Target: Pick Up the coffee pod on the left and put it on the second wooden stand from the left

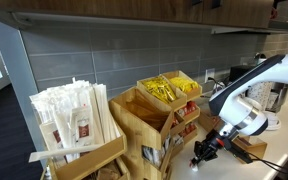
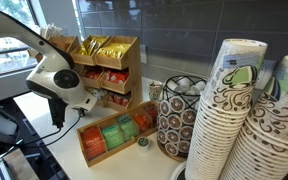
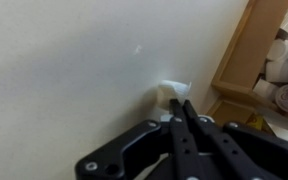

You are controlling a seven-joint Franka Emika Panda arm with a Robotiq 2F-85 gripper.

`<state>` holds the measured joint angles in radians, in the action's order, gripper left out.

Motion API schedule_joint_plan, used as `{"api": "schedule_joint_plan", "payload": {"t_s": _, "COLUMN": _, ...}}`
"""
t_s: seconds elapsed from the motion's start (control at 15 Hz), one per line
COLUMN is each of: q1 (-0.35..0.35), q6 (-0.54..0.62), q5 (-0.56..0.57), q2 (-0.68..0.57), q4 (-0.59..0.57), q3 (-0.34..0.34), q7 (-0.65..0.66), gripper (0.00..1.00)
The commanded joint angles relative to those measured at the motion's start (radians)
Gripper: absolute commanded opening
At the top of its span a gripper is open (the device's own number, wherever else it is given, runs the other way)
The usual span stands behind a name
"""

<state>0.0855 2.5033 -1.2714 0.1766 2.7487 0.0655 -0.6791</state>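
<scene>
Set low on tabletop (image 3: 64, 70) with hand (image 3: 180, 104) nearly closed, tips touching white coffee pod (image 3: 170, 92) straight ahead; wooden stand (image 3: 236, 60) nearby at tabletop's back edge. Cannot tell whether gripped.

Likely office coffee station — paper cups (image 2: 220, 120), sachet racks (image 2: 108, 68)

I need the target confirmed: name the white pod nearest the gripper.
The lone white pod on the bare counter, right at the tips of the gripper; the other pods sit grouped in the wooden tray at the right.
</scene>
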Motion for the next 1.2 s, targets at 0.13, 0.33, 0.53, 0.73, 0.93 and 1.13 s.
{"api": "schedule_joint_plan", "payload": {"t_s": 0.13, "q1": -0.035, "q6": -0.072, "q5": -0.113, "q2": -0.004, "q4": 0.000, "q3": -0.011, "q7": -0.119, "gripper": 0.01}}
{"api": "schedule_joint_plan", "payload": {"t_s": 0.33, "q1": -0.047, "q6": -0.136, "q5": -0.168, "q2": 0.007, "q4": 0.000, "q3": -0.010, "q7": -0.178, "gripper": 0.01}}
{"api": "schedule_joint_plan", "payload": {"t_s": 0.53, "q1": -0.054, "q6": -0.198, "q5": -0.215, "q2": 0.024, "q4": -0.003, "q3": -0.020, "q7": -0.229, "gripper": 0.01}}
{"api": "schedule_joint_plan", "payload": {"t_s": 0.73, "q1": -0.045, "q6": -0.227, "q5": -0.281, "q2": 0.076, "q4": 0.024, "q3": -0.047, "q7": -0.266, "gripper": 0.01}}
{"api": "schedule_joint_plan", "payload": {"t_s": 0.93, "q1": -0.040, "q6": -0.251, "q5": -0.343, "q2": 0.077, "q4": 0.012, "q3": -0.078, "q7": -0.290, "gripper": 0.01}}
{"api": "schedule_joint_plan", "payload": {"t_s": 1.13, "q1": -0.037, "q6": -0.284, "q5": -0.410, "q2": 0.066, "q4": 0.004, "q3": -0.106, "q7": -0.313, "gripper": 0.01}}
